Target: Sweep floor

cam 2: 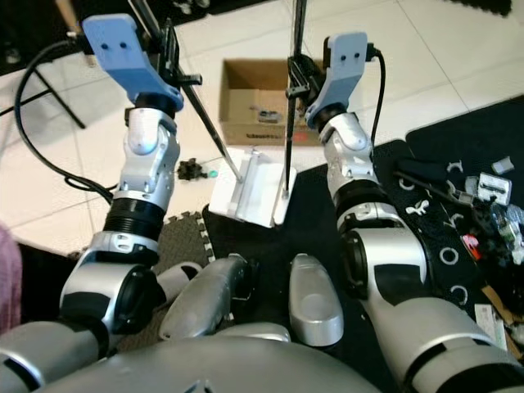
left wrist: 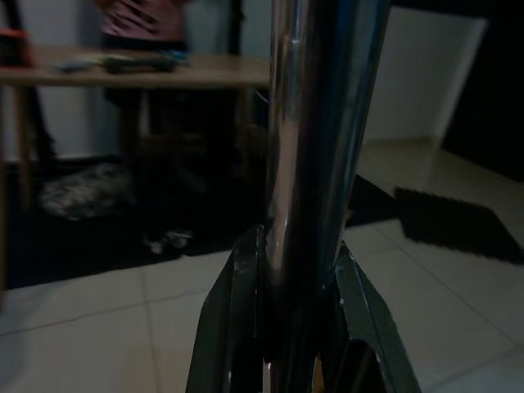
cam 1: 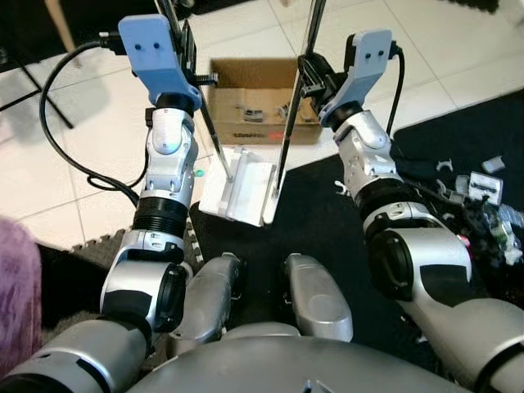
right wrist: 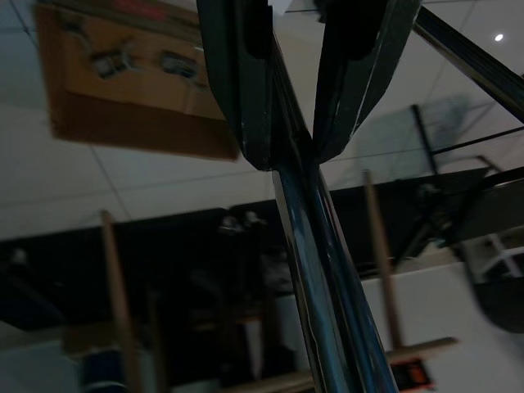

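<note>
While both grippers, left and right, clamped two poles, one dustpan sat partly on white tile, partly on black mat, one box beyond.

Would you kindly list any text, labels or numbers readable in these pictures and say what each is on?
None can be read.
Cardboard box: dark print on its front, too blurred to read.
Packets on the black mat: any print too small to tell.
Left gripper and right gripper, each shut on a metal handle: no markings.
</note>
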Robot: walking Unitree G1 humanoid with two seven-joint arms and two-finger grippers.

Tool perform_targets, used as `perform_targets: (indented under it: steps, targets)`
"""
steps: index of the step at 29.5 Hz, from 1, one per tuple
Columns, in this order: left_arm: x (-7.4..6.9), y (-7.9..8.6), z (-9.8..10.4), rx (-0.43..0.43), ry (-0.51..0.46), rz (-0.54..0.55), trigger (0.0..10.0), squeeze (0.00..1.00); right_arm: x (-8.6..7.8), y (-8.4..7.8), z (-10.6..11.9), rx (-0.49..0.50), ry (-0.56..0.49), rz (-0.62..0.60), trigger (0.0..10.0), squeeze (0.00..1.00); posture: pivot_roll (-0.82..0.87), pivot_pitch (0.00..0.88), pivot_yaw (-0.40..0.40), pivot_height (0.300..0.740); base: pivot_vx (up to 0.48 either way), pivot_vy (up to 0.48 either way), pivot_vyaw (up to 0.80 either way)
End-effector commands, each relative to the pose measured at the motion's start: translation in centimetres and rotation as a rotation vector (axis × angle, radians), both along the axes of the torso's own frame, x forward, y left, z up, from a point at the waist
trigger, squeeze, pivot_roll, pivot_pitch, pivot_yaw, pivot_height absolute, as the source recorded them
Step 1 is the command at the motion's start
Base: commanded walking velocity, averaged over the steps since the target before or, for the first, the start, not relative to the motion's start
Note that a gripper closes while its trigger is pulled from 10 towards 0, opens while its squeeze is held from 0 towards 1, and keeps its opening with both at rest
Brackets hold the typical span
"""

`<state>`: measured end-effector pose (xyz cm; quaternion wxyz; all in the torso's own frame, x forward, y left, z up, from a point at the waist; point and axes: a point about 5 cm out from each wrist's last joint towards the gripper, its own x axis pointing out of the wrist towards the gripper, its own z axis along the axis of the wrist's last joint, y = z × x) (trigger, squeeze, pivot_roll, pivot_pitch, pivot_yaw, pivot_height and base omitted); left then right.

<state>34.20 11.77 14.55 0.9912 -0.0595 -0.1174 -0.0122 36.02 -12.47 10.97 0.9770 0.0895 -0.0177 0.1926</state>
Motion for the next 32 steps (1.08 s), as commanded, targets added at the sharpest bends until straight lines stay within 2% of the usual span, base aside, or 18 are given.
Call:
perform_targets:
  steps: [1, 13, 29, 32]
  targets:
    - [0.05, -0.43, 0.98, -0.014, -0.046, -0.006, 10.0, 0.0, 0.25, 0.26, 0.84, 0.01, -0.038, 0.003, 10.0, 0.0, -0.03, 0.077, 0.003, 0.74, 0.48, 0.0, 0.0]
    - [0.09, -0.44, 0.84, 0.004, -0.037, 0.0, 10.0, 0.0, 0.28, 0.15, 0.9, 0.01, -0.04, -0.002, 10.0, 0.0, -0.03, 0.078, 0.004, 0.74, 0.392, 0.0, 0.0]
    - [0.09, -0.44, 0.59, 0.012, -0.024, 0.004, 10.0, 0.0, 0.24, 0.32, 0.84, 0.01, -0.038, 0.003, 10.0, 0.0, -0.03, 0.081, 0.005, 0.74, 0.0, 0.0, 0.0]
    - [0.08, -0.42, 0.43, 0.018, -0.018, 0.006, 10.0, 0.0, 0.24, 0.15, 0.79, -0.014, -0.04, -0.001, 10.0, 0.0, -0.03, 0.081, 0.005, 0.74, 0.0, 0.0, 0.0]
